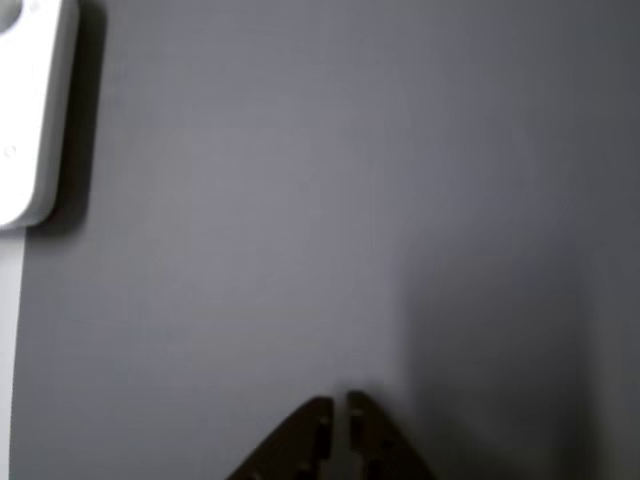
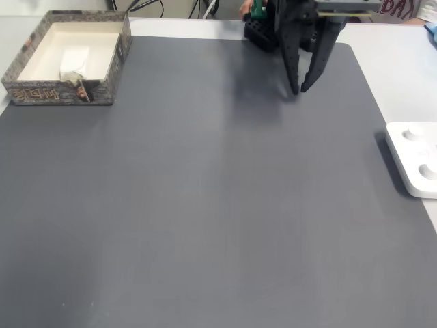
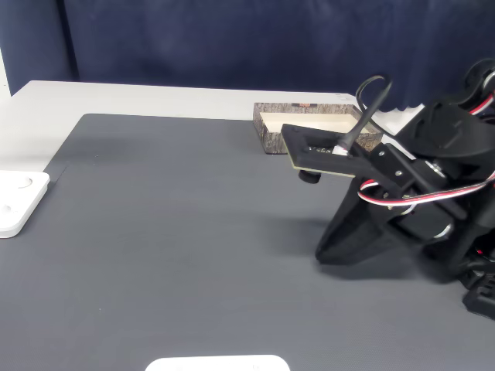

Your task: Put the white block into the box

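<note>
Both fixed views show the gripper (image 2: pixel 298 90) nearly closed and empty over the mat, the white block (image 2: pixel 74 60) in the corner box (image 2: pixel 113 68).

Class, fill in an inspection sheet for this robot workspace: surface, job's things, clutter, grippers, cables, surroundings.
Surface: dark grey mat on a white table, bare in the middle.
Job's things: box at the mat's far left corner in a fixed view; white block appears to lie inside it.
Clutter: flat white device at the mat's edge.
Grippers: gripper points down over the mat, fingers nearly together, holding nothing.
Cables: red and white wires on the arm.
Surroundings: dark blue curtain.
</note>
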Motion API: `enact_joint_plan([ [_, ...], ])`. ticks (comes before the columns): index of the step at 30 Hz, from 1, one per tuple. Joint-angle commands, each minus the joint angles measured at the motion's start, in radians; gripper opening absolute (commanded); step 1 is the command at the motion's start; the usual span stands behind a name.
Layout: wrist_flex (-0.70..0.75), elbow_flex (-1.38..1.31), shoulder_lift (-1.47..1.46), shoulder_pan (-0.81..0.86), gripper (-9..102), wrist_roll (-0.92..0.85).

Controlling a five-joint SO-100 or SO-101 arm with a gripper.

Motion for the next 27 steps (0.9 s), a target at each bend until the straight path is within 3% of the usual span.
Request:
enact_joint_plan([
  [1, 0.008, 0.020, 0.025, 0.005, -1, -0.015],
  [27, 0.017, 0.020, 0.037, 0.003, 0, -0.040],
])
